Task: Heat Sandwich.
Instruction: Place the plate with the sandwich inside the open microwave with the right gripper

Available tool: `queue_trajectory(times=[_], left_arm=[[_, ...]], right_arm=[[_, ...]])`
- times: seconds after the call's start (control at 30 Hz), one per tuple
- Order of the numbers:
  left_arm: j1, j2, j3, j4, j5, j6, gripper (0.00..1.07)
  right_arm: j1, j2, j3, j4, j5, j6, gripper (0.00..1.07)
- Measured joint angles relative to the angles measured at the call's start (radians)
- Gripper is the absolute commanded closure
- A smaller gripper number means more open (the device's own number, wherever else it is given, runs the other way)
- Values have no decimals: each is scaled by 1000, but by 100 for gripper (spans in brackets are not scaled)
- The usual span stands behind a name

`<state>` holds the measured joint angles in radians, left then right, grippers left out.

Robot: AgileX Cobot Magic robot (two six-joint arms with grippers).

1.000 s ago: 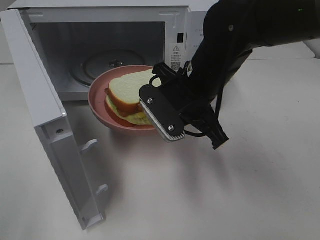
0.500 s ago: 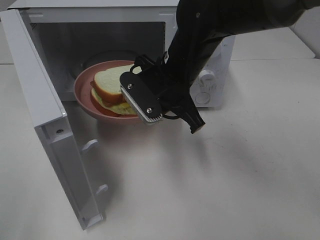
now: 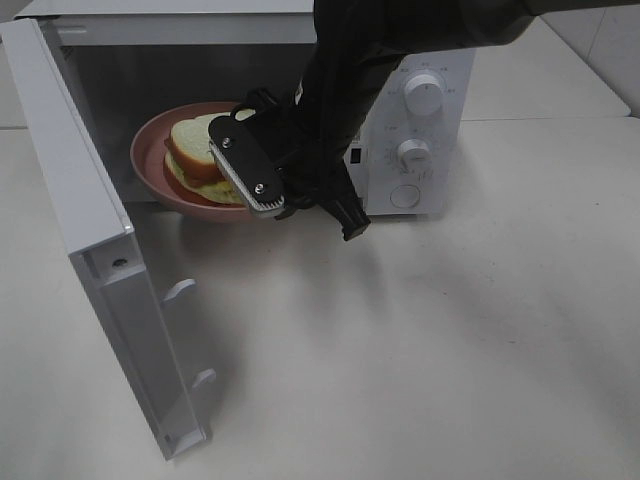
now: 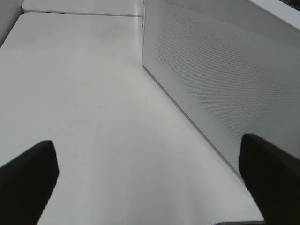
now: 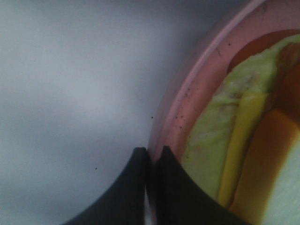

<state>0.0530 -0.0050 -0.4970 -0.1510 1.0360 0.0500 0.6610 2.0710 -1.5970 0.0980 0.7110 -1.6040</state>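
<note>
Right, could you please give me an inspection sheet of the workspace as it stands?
Surface: white table, no spills seen.
Job's things: sandwich on pink plate, partly inside the open microwave; door swung wide.
Clutter: nothing seen.
Tools: right tool shut on the plate's rim; left tool open, empty.
Cables: black loop at the right wrist.
Surroundings: second white tabletop behind.

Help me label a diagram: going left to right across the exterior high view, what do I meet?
Open microwave door → pink plate → sandwich → right gripper → microwave control panel.
</note>
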Motion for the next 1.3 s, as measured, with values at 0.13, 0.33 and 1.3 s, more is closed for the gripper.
queue_trajectory(times=[0.13, 0.33, 1.3], left_arm=[[0, 0, 0, 0, 0, 0, 3], [0, 0, 0, 0, 0, 0, 3], [0, 0, 0, 1, 0, 0, 3]], right_arm=[[0, 26, -42, -34, 0, 34, 106], [0, 58, -102, -70, 17, 66, 106], [0, 292, -440, -113, 53, 201, 104]])
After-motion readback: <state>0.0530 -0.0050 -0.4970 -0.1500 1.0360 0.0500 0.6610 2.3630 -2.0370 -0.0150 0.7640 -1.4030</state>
